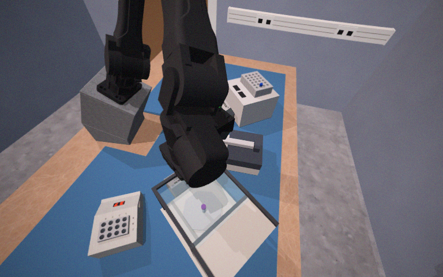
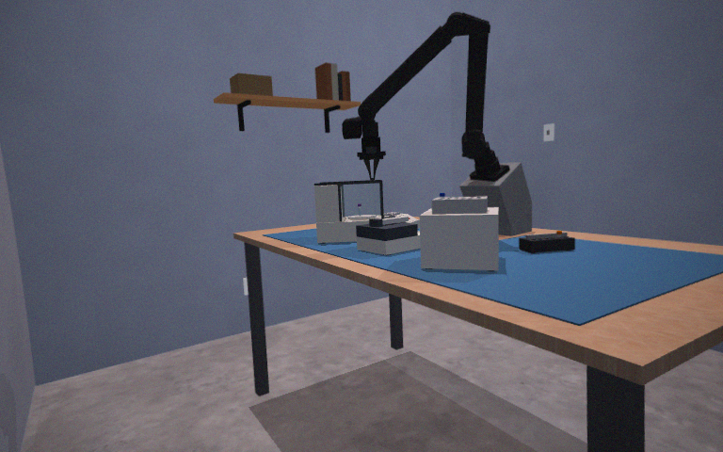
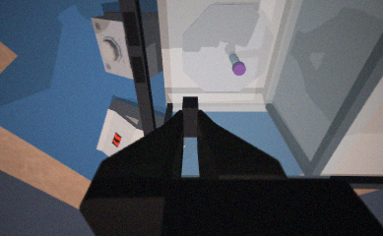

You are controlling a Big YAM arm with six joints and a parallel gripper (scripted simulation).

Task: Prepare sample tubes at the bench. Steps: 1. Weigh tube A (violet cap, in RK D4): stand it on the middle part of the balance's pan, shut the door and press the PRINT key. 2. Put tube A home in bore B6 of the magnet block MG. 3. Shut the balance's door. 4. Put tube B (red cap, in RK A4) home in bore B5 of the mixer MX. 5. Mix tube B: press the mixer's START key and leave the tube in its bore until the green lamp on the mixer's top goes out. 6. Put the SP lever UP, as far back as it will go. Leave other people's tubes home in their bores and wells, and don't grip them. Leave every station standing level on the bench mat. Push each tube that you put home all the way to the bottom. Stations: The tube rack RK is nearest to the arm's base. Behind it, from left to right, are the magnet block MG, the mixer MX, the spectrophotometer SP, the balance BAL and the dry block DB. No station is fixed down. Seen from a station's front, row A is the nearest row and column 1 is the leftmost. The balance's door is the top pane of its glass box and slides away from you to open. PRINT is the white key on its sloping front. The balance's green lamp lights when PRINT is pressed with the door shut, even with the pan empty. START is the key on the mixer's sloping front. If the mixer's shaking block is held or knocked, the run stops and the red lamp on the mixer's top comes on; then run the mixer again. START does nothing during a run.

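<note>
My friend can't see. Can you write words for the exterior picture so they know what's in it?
A black robot arm reaches over a wooden table, its claw just above a glass box with a purple-capped tube inside. Other lab machines stand on a blue mat.

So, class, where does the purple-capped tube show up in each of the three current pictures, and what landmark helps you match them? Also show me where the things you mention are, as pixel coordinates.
Top: the purple-capped tube (image 1: 203,207) (image 2: 359,207) (image 3: 237,65) is below centre.
Exterior: tiny, left of centre, about mid-height.
Wrist: upper part, right of centre.
Shared landmark: the glass box's dark frame (image 1: 173,219) (image 2: 381,201) (image 3: 146,98) around it.
</note>
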